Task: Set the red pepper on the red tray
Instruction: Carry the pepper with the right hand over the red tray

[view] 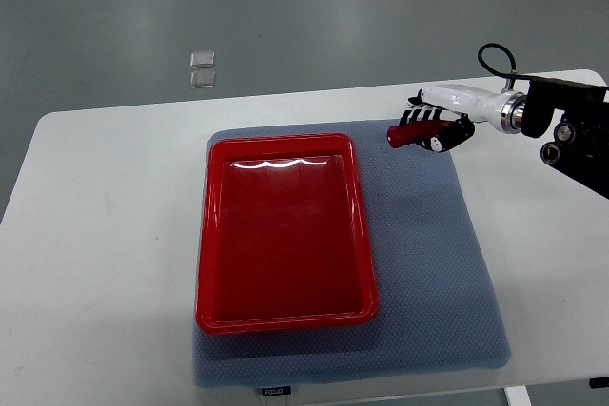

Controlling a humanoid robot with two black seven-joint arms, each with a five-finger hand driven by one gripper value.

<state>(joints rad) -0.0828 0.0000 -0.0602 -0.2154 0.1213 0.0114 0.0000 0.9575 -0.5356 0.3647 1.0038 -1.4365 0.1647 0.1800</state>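
One working surface is recorded: a white table (105,235) with rounded corners, set on a grey floor (285,16).

One grey-blue textured mat (438,273) is laid on the table, covering its middle and reaching close to the near edge. A small label tab (275,391) is seen at the mat's near border; its print is too small to be read.

One red tray (285,316), rectangular with a raised rim, is placed on the left part of the mat, its long side running away from the camera. Light reflections are seen at the far end of its glossy floor. Nothing is carried in it.

One right hand (440,128) is entered from the picture's right edge, on a white forearm shell joined to black arm hardware with a looped cable. It is positioned over the far right corner of the mat, just beyond the tray's far right corner and apart from the tray.

One red pepper (403,134) is gripped in that hand: black fingers (419,117) are curled around it, and its rounded red end is left protruding toward the tray. Whether it is touching the mat or held clear of it cannot be told.

Two small pale square objects (202,68) are noted on the floor beyond the table's far edge, one just behind the other.
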